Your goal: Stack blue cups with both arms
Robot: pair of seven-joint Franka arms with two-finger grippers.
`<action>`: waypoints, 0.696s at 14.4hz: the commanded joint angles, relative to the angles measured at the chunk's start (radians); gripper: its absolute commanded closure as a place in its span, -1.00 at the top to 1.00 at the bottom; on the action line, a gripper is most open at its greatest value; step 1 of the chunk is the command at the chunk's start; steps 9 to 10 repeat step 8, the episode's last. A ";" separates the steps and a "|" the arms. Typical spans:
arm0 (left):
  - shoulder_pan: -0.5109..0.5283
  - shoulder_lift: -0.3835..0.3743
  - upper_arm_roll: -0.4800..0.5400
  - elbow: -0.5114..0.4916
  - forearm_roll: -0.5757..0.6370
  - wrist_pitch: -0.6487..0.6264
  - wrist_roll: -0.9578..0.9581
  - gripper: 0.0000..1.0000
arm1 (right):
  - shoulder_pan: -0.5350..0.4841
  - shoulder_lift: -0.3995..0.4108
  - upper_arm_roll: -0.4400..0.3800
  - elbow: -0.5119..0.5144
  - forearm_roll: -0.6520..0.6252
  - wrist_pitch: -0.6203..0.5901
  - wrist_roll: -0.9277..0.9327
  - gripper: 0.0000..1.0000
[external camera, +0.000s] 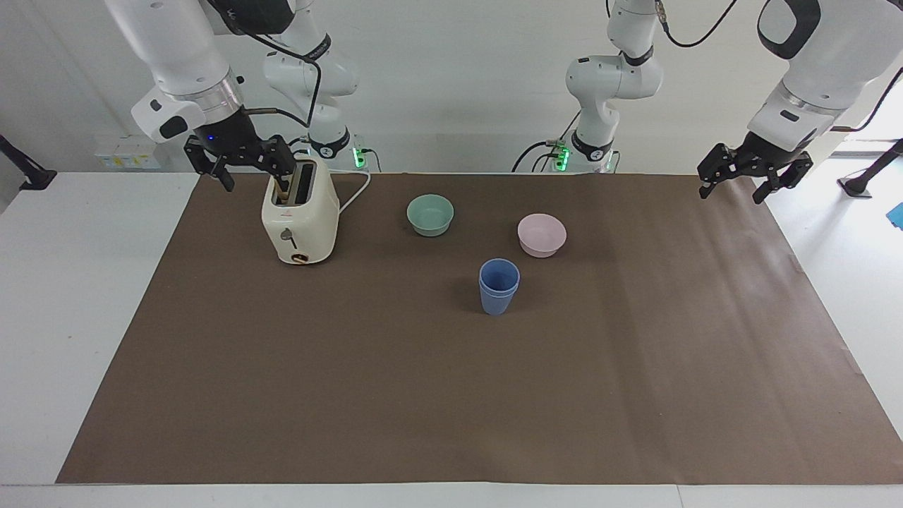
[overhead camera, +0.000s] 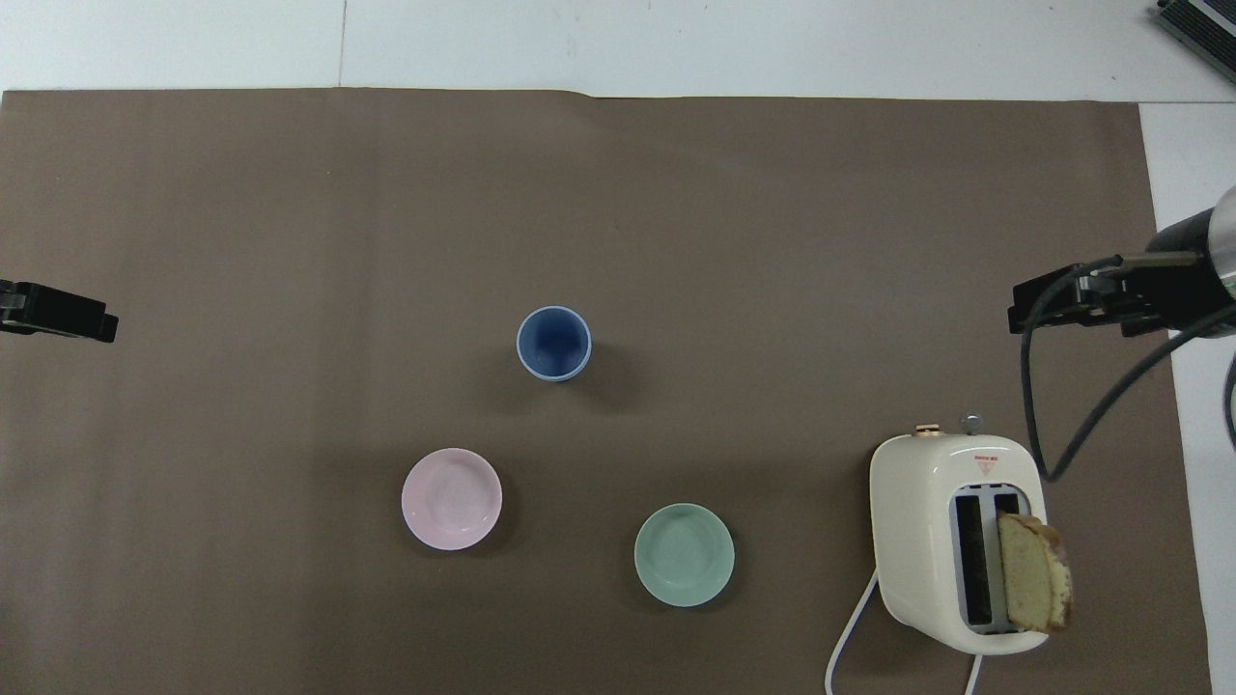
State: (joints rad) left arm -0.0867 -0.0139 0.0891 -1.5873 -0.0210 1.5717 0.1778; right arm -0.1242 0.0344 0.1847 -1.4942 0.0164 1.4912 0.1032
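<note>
Already the two blue cups (external camera: 499,286) sit nested as one upright stack on the brown mat (external camera: 451,395) covering the counter, farther from the robots than both bowls, so the stacking looks done. Nearer the robots stand one pink bowl (external camera: 541,234) and one teal bowl (external camera: 430,214), then one cream toaster (external camera: 300,219) holding one slice of bread (overhead camera: 1033,571). The right gripper (external camera: 240,161) hangs beside the toaster's top at its end of the counter, fingers spread and empty. The left gripper (external camera: 751,174) waits over the mat's edge at its own end, fingers spread too. The likeliest slip: a low sweep of the right gripper clipping the toaster or its cord.
</note>
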 commanded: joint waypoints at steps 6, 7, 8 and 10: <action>0.010 -0.008 -0.003 0.012 0.007 -0.019 0.012 1.00 | -0.017 -0.027 0.006 -0.032 0.011 0.015 -0.036 1.00; 0.010 -0.008 -0.003 0.012 0.009 -0.019 0.014 1.00 | -0.017 -0.027 0.006 -0.032 0.011 0.011 -0.034 1.00; 0.010 -0.008 -0.003 0.012 0.007 -0.019 0.014 1.00 | -0.017 -0.025 0.007 -0.031 0.014 0.011 -0.034 1.00; 0.010 -0.008 -0.003 0.012 0.007 -0.019 0.014 1.00 | -0.017 -0.025 0.007 -0.031 0.014 0.011 -0.034 1.00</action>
